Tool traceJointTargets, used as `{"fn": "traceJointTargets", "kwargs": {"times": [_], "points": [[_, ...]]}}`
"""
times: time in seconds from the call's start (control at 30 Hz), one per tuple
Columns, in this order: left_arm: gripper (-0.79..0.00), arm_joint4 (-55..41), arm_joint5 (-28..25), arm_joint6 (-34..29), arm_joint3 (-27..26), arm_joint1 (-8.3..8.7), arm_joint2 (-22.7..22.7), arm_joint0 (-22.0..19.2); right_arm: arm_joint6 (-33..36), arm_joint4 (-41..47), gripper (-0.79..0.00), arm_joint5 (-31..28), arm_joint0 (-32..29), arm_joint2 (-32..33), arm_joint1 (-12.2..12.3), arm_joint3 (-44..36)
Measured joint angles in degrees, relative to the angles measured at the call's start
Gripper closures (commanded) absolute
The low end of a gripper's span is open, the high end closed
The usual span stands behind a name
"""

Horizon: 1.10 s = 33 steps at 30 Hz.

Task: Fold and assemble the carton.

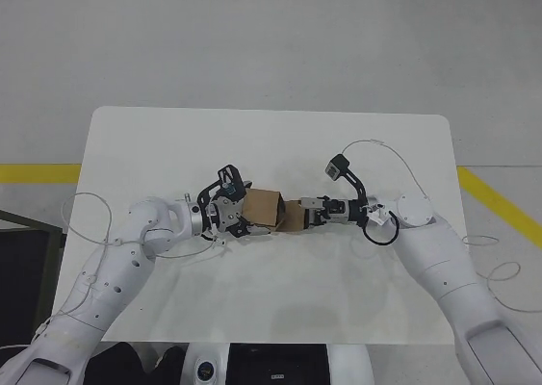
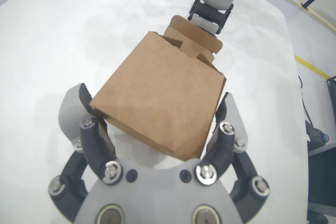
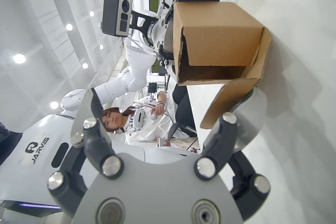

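Left gripper [image 2: 155, 97] was clamped on the near end of the carton [image 1: 264, 206], sitting mid-table [image 1: 348, 289]. Past that, the right gripper [image 3: 174, 91] had its fingers [image 3: 249, 114] spread wide, one right up against the open flap [image 3: 225, 101].

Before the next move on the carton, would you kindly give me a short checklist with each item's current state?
1. Grip: the left hand clamps the carton from both sides: ok.
2. Shape: carton body squared into a box: ok.
3. Closure: the end facing the right hand: not ok; its flap stands open.
4. Readiness: right hand open, one finger against that flap: ok.
5. Support: carton resting on the table: cannot tell.
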Motion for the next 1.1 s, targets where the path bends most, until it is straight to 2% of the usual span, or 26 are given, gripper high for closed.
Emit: {"fn": "traceJointTargets", "kwargs": {"times": [0.23, 0.67, 0.73, 0.77, 0.8, 1.1], "points": [[-0.785, 0.1, 0.1, -0.1, -0.4, -0.01, -0.1, 0.1, 1.0, 3.1, -0.785, -1.4, 1.2, -0.6, -0.9, -1.0], [-0.785, 0.0, 0.1, -0.5, -0.5, -0.06, -0.1, 0.2, 0.0, 2.8, -0.785, -0.9, 2.6, -3.0, -2.5, -0.3], [-0.785, 0.0, 0.1, -0.6, -0.4, -0.06, -0.2, 0.2, -0.3, 2.1, -0.594, -1.0, 2.8, -3.2, -2.6, 0.3], [-0.785, 0.0, 0.1, -0.6, -0.4, -0.05, -0.2, 0.2, -0.6, 1.8, -0.443, -1.1, 2.8, -3.3, -2.7, 0.6], [-0.785, -0.1, 0.1, -0.7, -0.3, -0.05, -0.2, 0.3, -0.8, 1.5, -0.385, -1.1, 2.9, -3.3, -2.7, 0.8], [-0.785, -0.3, 0.1, -1.0, -0.4, 0.0, -0.5, 0.5, -2.3, -1.4, -0.357, 0.0, 2.6, -2.9, -2.5, 1.0]]}}
